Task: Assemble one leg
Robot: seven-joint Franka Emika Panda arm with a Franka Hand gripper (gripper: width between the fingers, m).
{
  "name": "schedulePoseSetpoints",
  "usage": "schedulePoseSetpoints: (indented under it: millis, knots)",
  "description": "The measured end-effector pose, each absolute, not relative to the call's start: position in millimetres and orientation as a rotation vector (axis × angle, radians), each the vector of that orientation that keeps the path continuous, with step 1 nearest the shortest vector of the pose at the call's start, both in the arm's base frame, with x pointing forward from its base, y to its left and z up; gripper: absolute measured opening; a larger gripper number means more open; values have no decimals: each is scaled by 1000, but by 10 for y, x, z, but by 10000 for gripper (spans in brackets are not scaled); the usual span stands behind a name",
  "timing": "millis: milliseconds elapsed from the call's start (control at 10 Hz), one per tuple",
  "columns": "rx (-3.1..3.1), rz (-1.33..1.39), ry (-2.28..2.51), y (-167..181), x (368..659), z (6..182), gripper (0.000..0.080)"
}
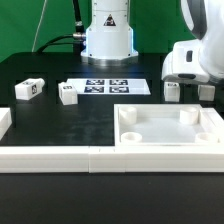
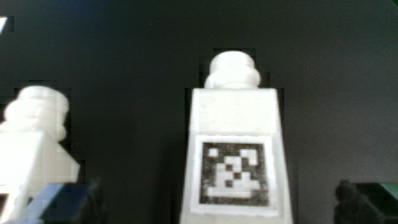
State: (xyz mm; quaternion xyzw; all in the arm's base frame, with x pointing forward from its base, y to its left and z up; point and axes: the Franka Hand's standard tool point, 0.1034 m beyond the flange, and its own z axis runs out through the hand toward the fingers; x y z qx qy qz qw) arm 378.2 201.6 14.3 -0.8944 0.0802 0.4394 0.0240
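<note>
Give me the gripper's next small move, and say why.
Likely lower straight down and close on the leg: the gripper is open, and its dark fingertips flank that leg with gaps on both sides. Mind the second leg lying close beside one finger.

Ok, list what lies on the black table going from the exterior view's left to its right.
leg → second leg → marker board → big white tray
</note>
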Motion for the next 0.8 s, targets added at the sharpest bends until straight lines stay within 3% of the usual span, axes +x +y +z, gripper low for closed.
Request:
schedulePoseSetpoints:
  millis: [300, 400, 500, 600, 800]
  knots:
    - [-2780, 1355, 232, 2059, 3691, 93, 649]
    - [-2780, 1355, 233, 2056, 3692, 92, 561]
    - [-2780, 1355, 233, 2056, 3692, 92, 366]
    - [-2780, 1355, 233, 2056, 3692, 92, 288]
    - [-2780, 1355, 233, 2056, 3692, 92, 288]
